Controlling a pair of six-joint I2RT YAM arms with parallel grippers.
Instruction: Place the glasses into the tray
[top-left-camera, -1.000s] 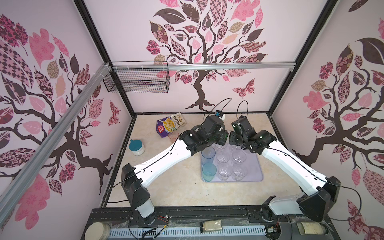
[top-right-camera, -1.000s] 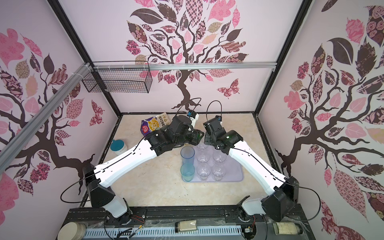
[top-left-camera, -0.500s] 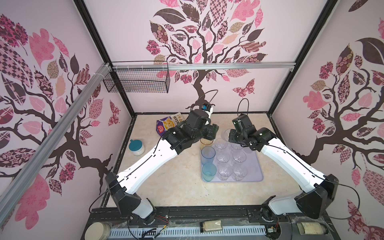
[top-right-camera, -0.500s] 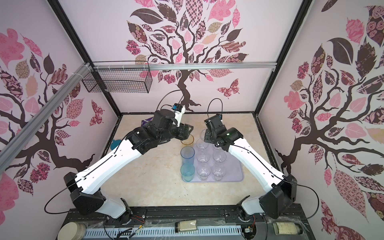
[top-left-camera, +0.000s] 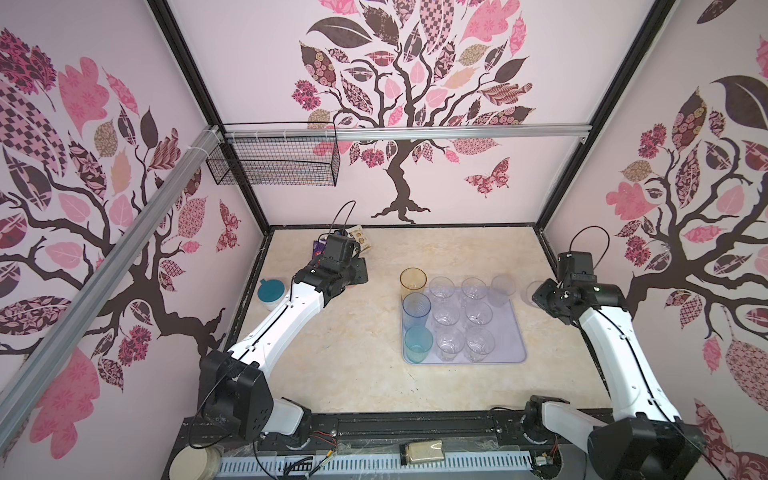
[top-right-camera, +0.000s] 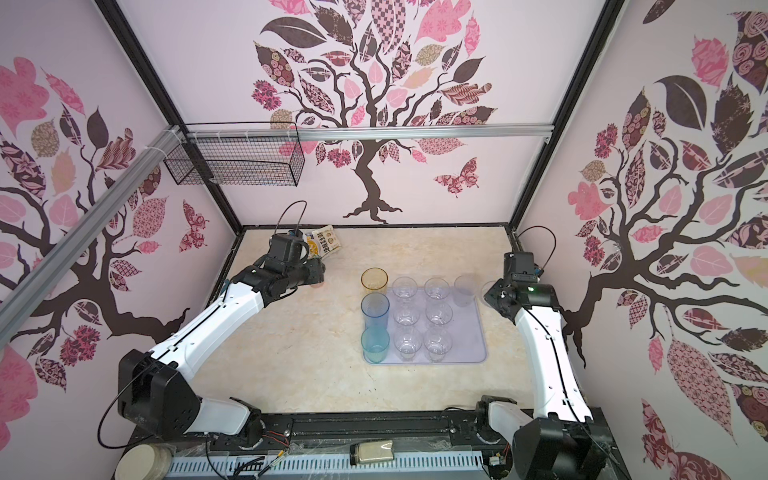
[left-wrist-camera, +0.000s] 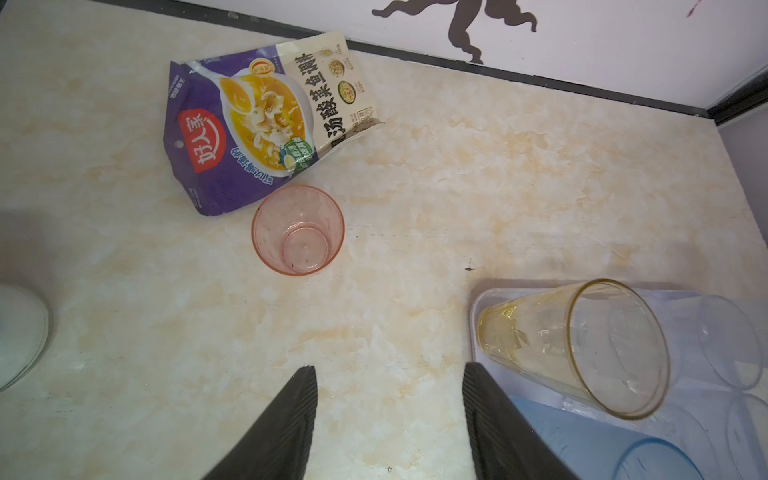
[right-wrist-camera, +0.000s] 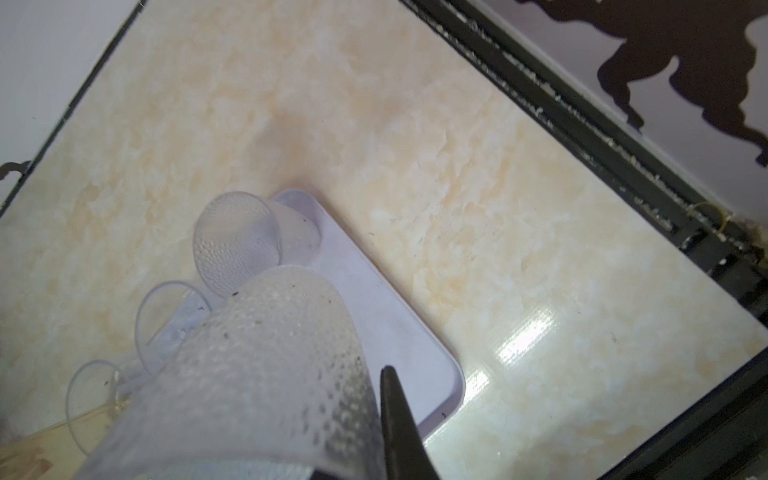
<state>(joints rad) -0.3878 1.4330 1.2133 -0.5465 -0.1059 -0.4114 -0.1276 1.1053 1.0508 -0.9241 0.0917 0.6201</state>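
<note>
Note tray (top-left-camera: 507, 336) loaded with glasses (top-left-camera: 445, 316) in columns from left, right column mostly bare for those outstanding. See right gripper (top-left-camera: 538, 296) clamped on dimpled clear glass (right-wrist-camera: 270, 374), just beside tray's far right edge, awaiting placement. Farther, find left gripper (left-wrist-camera: 389, 366) parted, empty, facing pink glass (left-wrist-camera: 297, 230) on table (left-wrist-camera: 415, 187)

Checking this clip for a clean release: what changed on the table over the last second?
The left gripper let go of the dimpled clear glass, which the right gripper had taken, and pulled back left, open, toward the pink glass. The right gripper swung right, past the tray's edge, shut on the dimpled clear glass. The blue glass and the clear ones in the tray stayed put.
</note>
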